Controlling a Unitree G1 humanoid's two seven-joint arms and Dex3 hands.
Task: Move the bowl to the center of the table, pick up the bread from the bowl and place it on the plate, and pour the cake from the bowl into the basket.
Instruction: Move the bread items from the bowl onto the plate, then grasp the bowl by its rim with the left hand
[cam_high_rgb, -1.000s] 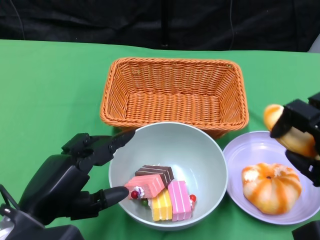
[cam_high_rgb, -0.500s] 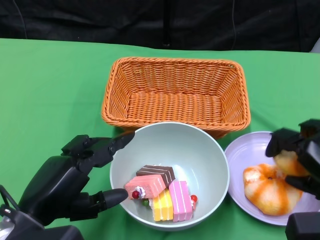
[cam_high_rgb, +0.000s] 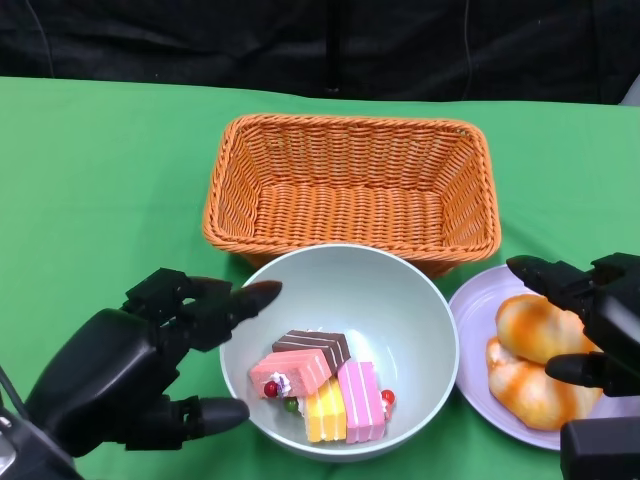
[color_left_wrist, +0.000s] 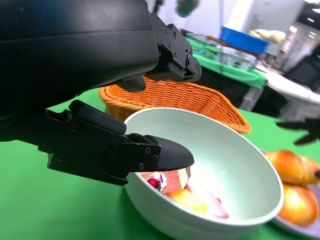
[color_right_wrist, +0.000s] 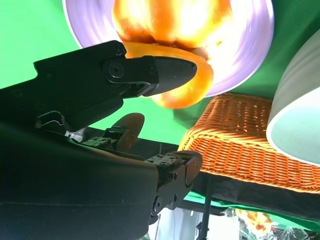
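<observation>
The pale green bowl (cam_high_rgb: 400, 272) stands mid-table in front of the orange wicker basket (cam_high_rgb: 350, 190), with several cake slices (cam_high_rgb: 320, 385) inside. My left hand (cam_high_rgb: 130, 365) is open beside the bowl's left rim; its fingertips (color_left_wrist: 165, 154) hover at the rim and its thumb is off the bowl. The long bread (cam_high_rgb: 540, 328) lies on the purple plate (cam_high_rgb: 475, 310), leaning on a round orange bun (cam_high_rgb: 530, 400). My right hand (cam_high_rgb: 600, 320) is open around the bread, fingers spread above and below it. In the right wrist view one finger (color_right_wrist: 150, 72) lies over the bread (color_right_wrist: 195, 87).
The basket is empty and touches the bowl's far rim. The plate sits close to the bowl's right side. Green tablecloth stretches to the left and back, with a black backdrop behind. The left wrist view shows other tables far off.
My right hand came down from above the plate and laid the bread on it, then spread its fingers. My left thumb drew back from the bowl's inside to outside the rim.
</observation>
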